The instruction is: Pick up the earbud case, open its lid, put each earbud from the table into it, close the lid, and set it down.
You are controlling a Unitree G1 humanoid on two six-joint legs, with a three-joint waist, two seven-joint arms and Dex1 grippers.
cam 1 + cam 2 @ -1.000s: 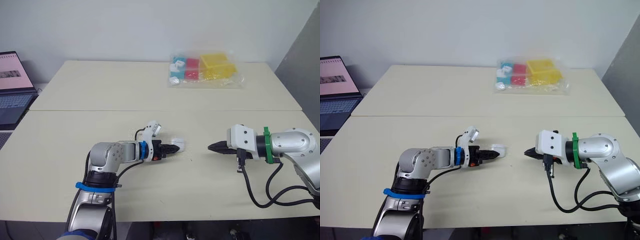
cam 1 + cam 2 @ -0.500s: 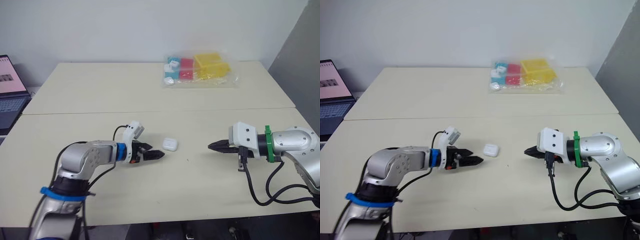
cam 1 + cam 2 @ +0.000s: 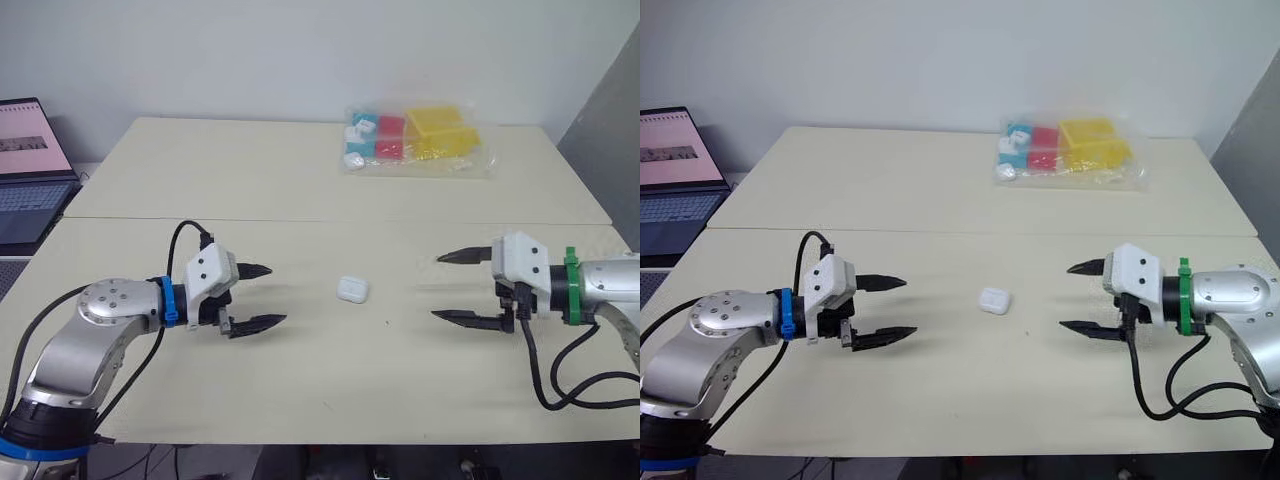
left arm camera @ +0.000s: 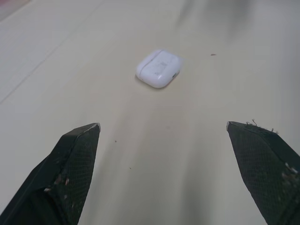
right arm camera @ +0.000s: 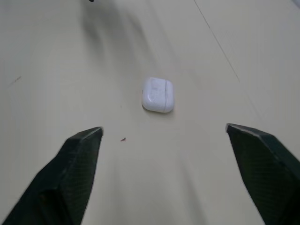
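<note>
**Left end effector (image 3: 272,294) and right end effector (image 3: 437,287) wide open, case (image 3: 351,290) loose between them**

I have my left end effector low over the near half of the surface (image 3: 300,200). Its two black fingers (image 4: 70,168) are spread far apart, one above the other, with the tips pointing inward at the case. It grips nothing. I cannot tell whether the lower finger touches the surface or hangs just off it.

My right end effector faces it from the other side. Its fingers (image 5: 70,173) are spread about as wide, with the tips aimed back toward the case, and it too holds nothing.

The case is small, white and rounded. It lies flat on the surface roughly midway between the two end effectors and well apart from both. Nothing touches it. Its lid is down, and in my right wrist view I can make out the seam as a thin line across the top. In my left wrist view the case sits ahead in the gap between the fingers, turned at a slight angle, with a small dark mark on one side. A few dark specks dot the surface near it.

A join line (image 3: 330,221) crosses the surface behind the case, where two tops meet. On the far half, toward my right, lies a clear bag (image 3: 415,140) holding blue, red and yellow boxes. Off the surface to my far left an open laptop (image 3: 30,170) stands with its screen lit.
</note>
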